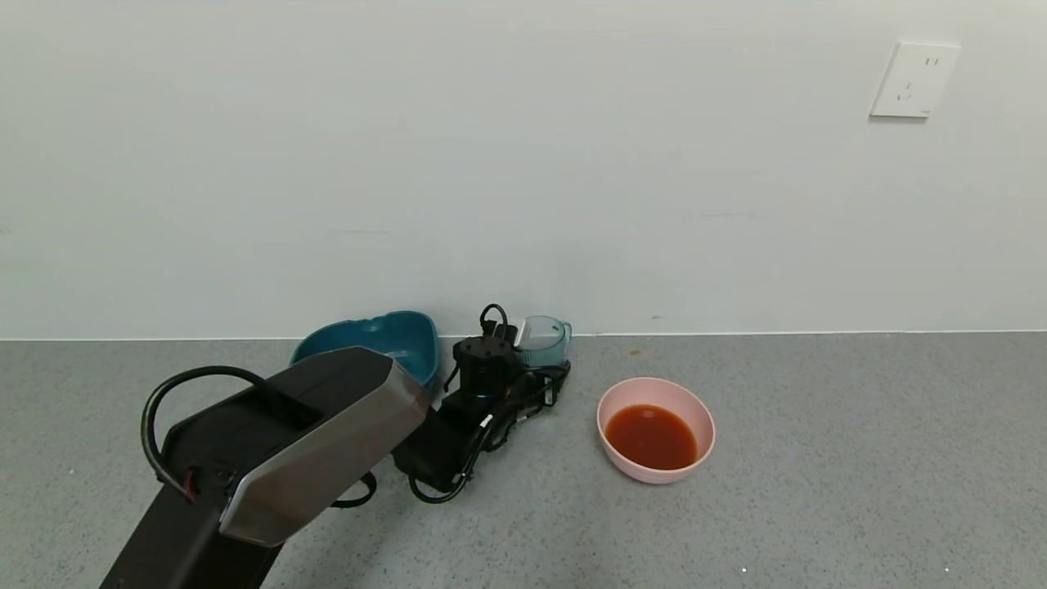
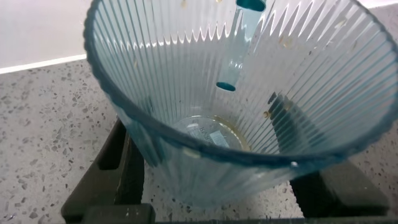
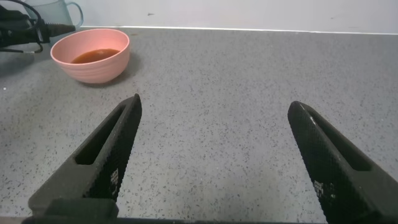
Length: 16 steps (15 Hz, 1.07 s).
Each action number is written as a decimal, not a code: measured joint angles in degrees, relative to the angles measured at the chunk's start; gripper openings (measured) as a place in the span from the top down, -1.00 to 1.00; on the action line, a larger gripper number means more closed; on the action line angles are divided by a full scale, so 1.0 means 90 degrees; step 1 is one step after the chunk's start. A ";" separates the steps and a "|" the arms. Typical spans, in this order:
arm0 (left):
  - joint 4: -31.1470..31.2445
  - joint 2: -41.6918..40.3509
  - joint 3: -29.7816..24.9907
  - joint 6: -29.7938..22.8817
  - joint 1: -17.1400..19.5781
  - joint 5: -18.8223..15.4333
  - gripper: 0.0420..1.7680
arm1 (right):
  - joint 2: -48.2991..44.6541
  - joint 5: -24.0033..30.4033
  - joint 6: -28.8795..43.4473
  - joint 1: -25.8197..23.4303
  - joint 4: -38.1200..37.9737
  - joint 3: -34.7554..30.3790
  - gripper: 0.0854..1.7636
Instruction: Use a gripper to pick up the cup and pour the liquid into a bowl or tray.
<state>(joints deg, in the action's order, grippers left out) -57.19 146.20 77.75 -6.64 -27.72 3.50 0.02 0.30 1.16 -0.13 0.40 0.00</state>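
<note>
The pale teal ribbed cup (image 1: 546, 336) stands upright on the counter by the back wall, next to the dark teal tub. My left gripper (image 1: 541, 360) is shut on it. In the left wrist view the cup (image 2: 186, 56) fills the picture, with a black finger (image 2: 124, 163) on each side. Only a thin yellowish film shows at its bottom. The orange-red liquid (image 1: 651, 436) lies in the pink bowl (image 1: 607, 409), to the right of the cup. My right gripper (image 3: 214, 130) is open over bare counter, out of the head view. It sees the bowl (image 3: 93, 70) and the cup (image 3: 59, 11) far off.
A dark teal squarish tub (image 1: 376, 339) sits against the wall left of the cup. My left arm's silver-and-black link (image 1: 311, 442) and loose cables (image 1: 474, 442) cover the counter in front of it. A wall socket (image 1: 914, 79) is high on the right.
</note>
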 joint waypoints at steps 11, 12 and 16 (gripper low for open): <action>-0.0133 0.0079 -0.0030 0.0060 -0.0019 0.0018 -0.60 | 0.0000 0.0000 0.0000 0.0000 0.0000 0.0000 -0.94; -0.0129 0.0079 -0.0030 0.0056 -0.0016 0.0018 -0.64 | 0.0000 0.0000 0.0003 0.0000 0.0000 0.0000 -0.94; -0.0104 0.0066 -0.0070 0.0053 -0.0015 0.0018 -0.76 | 0.0000 -0.0001 0.0000 0.0000 0.0000 0.0000 -0.94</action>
<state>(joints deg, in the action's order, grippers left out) -58.12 146.80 77.12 -6.17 -27.86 3.66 0.02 0.29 1.16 -0.13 0.40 0.00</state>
